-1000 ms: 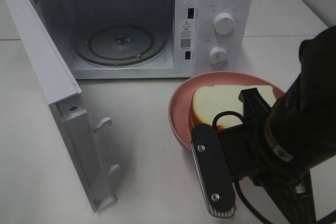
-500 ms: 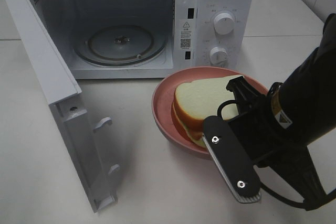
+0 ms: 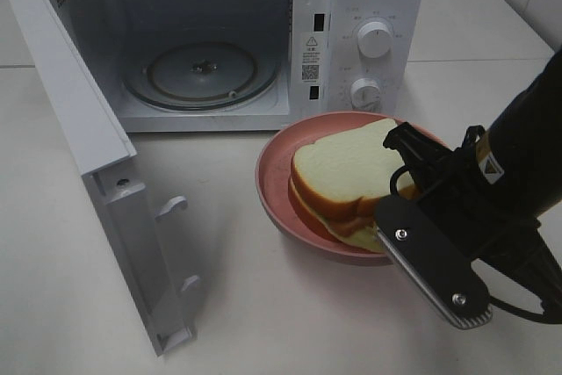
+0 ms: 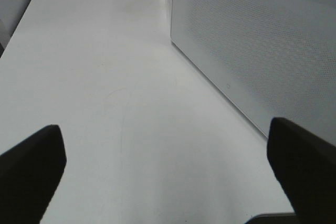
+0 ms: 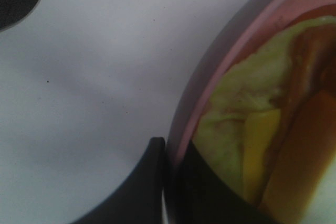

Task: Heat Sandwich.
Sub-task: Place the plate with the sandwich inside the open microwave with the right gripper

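The sandwich point(image 3: 347, 177), white bread with tan crust, lies on the round pink plate point(image 3: 279, 204) in front of the microwave's control panel. My right gripper point(image 3: 399, 208) reaches in from the right and is shut on the plate's near right rim. In the right wrist view the fingers point(image 5: 157, 182) pinch the pink rim point(image 5: 220, 77), with yellow-green filling of the sandwich point(image 5: 247, 129) just inside. My left gripper point(image 4: 168, 171) is open over bare table beside the microwave's perforated side wall point(image 4: 262, 40). It does not show in the high view.
The white microwave point(image 3: 369, 6) stands at the back, its door point(image 3: 97, 155) swung wide open to the left. The glass turntable point(image 3: 200, 72) inside is bare. Two knobs point(image 3: 375, 39) sit on the right panel. White tabletop point(image 3: 246, 305) lies in front.
The plate with the sandwich has shifted left, closer to the microwave opening, carried by my right gripper. The right arm has swung and turned with it. The microwave and its door stay put.
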Available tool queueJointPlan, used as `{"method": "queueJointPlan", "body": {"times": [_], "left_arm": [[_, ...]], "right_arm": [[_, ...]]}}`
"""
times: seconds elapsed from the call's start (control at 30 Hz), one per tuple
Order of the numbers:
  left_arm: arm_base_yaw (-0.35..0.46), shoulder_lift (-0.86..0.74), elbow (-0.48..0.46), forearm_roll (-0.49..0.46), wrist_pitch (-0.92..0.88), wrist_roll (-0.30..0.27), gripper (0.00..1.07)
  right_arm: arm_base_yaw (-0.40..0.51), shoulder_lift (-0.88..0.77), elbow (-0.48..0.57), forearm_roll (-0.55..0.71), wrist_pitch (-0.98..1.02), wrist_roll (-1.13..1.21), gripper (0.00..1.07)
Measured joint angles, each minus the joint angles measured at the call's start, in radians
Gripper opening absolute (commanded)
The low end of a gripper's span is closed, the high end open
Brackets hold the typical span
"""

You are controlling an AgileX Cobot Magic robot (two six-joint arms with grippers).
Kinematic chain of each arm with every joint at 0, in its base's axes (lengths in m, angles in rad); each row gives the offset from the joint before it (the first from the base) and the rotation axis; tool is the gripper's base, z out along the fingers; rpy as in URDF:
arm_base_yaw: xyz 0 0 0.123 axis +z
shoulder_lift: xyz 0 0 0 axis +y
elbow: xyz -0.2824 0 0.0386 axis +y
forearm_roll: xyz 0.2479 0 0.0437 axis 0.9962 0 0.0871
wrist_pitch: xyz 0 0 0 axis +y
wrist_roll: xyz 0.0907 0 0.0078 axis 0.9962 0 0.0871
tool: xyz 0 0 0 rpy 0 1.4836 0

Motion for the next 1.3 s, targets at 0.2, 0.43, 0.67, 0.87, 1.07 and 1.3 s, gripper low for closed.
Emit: {"method": "queueJointPlan", "body": {"times": [0.2,0.43,0.67,0.87,1.07,1.3], "left_arm": [[0.0,0.0,0.0,0.0,0.0,0.0,1.0],[0.0,0.0,0.0,0.0,0.0,0.0,1.0],[0.0,0.0,0.0,0.0,0.0,0.0,1.0],[0.0,0.0,0.0,0.0,0.0,0.0,1.0],[0.0,0.0,0.0,0.0,0.0,0.0,1.0],[0.0,0.0,0.0,0.0,0.0,0.0,1.0]], "right_arm": [[0.0,0.0,0.0,0.002,-0.02,-0.005,0.01],[0.0,0.0,-0.003,0.023,-0.058,-0.012,0.01],[0.025,0.008,-0.059,0.037,-0.059,-0.02,0.01],[0.044,0.074,-0.123,0.046,-0.064,-0.031,0.0],[0.046,0.144,-0.209,0.047,-0.065,-0.042,0.0],[0.046,0.197,-0.264,0.049,-0.067,-0.047,0.0]]}}
